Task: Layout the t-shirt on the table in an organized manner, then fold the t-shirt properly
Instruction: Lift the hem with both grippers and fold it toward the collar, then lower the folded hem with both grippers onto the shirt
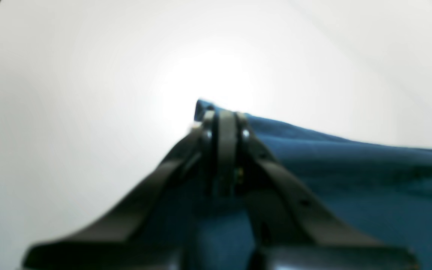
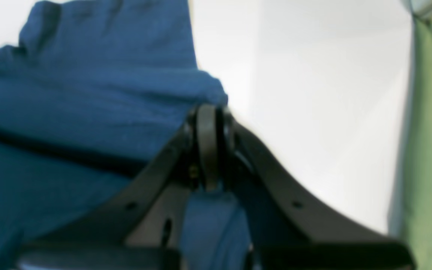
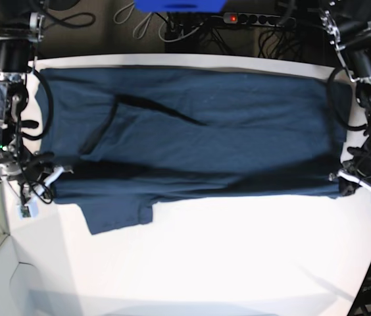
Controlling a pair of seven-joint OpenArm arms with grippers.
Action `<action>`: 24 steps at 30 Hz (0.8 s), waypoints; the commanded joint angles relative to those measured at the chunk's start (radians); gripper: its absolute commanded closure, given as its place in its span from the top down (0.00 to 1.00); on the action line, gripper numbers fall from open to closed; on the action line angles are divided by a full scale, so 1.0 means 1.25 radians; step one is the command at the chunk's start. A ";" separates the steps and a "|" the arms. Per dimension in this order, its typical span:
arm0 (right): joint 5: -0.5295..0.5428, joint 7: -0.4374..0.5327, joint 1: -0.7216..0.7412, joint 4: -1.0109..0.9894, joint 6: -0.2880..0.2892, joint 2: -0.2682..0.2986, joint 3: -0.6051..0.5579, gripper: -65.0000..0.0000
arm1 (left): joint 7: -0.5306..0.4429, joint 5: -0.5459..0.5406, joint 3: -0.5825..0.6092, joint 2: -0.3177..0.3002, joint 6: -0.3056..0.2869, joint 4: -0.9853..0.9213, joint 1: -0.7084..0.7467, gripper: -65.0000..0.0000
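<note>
Counts: one t-shirt [image 3: 198,138], one white surface [image 3: 238,257], two pincers.
T-shirt position: it lies spread across the far half of the surface in the base view, stretched sideways between the two arms, with one sleeve [image 3: 116,214] hanging out toward the near side.
T-shirt shape: a dark crease runs across its upper part, and the near edge is doubled over into a long fold.
Left pincer [image 1: 225,120]: jaws pressed together on a corner of the blue cloth, at the right end of the shirt in the base view [image 3: 345,181].
Right pincer [image 2: 210,120]: jaws closed on a bunched edge of the cloth, at the left end of the shirt in the base view [image 3: 49,176].
Base view only: the whole garment, both arms, and a blue object [image 3: 258,20] with cables beyond the far edge.
Left wrist view only: the pinched corner up close, cloth trailing off to the right over bare white surface.
Right wrist view only: folds of cloth piled to the left of the jaws, and a green strip [image 2: 429,142] along the right margin; blurred, so what it is cannot be told.
</note>
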 commanded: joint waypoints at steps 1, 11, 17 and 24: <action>0.007 0.015 0.011 0.027 0.018 0.010 0.004 0.00 | -0.016 -0.012 -0.008 -0.018 0.000 0.027 -0.005 0.01; 0.007 -0.022 -0.065 0.120 0.068 0.005 0.068 0.00 | -0.016 -0.012 -0.046 -0.016 -0.003 0.104 0.054 0.01; 0.007 -0.021 -0.132 0.158 0.078 0.005 0.083 0.00 | -0.016 -0.012 -0.065 -0.016 -0.003 0.104 0.086 0.01; 0.007 -0.014 -0.199 0.158 0.078 -0.010 0.081 0.00 | -0.020 -0.012 -0.065 -0.016 -0.004 0.096 0.125 0.01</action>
